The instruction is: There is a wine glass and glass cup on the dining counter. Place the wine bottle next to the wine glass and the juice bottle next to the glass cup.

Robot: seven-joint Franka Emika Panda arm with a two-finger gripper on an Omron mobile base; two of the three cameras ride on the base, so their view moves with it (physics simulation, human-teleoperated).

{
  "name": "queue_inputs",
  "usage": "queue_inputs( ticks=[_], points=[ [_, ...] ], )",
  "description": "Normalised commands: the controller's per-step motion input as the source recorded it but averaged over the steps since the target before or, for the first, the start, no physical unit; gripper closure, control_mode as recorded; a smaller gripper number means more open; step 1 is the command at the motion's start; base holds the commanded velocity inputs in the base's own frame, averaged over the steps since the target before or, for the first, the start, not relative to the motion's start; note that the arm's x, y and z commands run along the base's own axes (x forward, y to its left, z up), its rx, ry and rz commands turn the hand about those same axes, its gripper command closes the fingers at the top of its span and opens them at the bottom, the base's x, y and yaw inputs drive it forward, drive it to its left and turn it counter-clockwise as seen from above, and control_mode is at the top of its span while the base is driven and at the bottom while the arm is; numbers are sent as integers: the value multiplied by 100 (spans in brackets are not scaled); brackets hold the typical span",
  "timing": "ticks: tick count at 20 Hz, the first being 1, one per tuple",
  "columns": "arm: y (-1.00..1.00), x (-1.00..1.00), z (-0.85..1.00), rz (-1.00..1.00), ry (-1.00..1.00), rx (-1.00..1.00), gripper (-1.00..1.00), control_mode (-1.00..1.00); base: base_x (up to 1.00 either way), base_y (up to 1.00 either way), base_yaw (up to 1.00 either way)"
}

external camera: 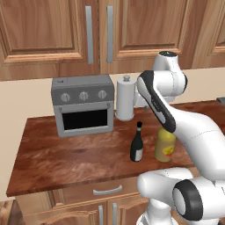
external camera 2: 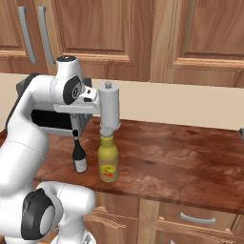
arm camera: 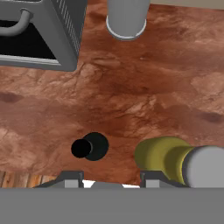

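wine bottle [external camera: 137, 149]: showing near-black glass, black cap, pale label
juice bottle [external camera: 165, 147]: showing mustard yellow, pale cap, red-and-yellow label
surface [external camera: 66, 158]: showing reddish-brown mottled wood grain
toaster oven [external camera: 82, 104]: showing grey body, black window
paper-towel roll [external camera: 125, 102]: showing white, grey knob
cabinets [external camera: 44, 30]: showing warm brown wood, grey handles

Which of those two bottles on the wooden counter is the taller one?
The juice bottle: stout, mustard-yellow, pale-capped. It slightly overtops the slim dark wine bottle standing at its left.
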Motion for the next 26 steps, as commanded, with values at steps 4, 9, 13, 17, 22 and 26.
queue_inputs(
  ticks=[4,9,13,17,22,26],
  points=[
    [-10,0,0,0,0,0,-100,-100,0,0,0],
    [-24,0,0,-2,5,0,-100,-100,0,0,0],
    [-38,0,0,0,8,-1,-100,-100,0,0,0],
    [-39,2,0,0,8,-6,-100,-100,0,0,0],
    [-38,3,-1,0,6,-4,-100,-100,0,0,0],
    [-37,0,-9,-4,0,0,-100,-100,0,0,0]
  ],
)
